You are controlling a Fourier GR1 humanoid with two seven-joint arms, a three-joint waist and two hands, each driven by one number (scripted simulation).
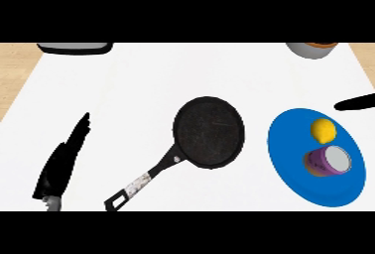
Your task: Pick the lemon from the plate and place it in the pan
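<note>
Lemon [323,130] sits on blue plate [293,168]; left hand [62,161] fingers straight; right hand [356,102] fingers unclear.

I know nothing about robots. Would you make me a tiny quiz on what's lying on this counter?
1. True or false: the lemon already lies in the pan.
2. What shares the blue plate with the lemon? A) a purple can B) a spoon C) a cup
3. Fill in: the pan's handle points toward the view's lower ____.

Key: 1 false, it is on the plate. 2 A, the purple can. 3 left.
</note>
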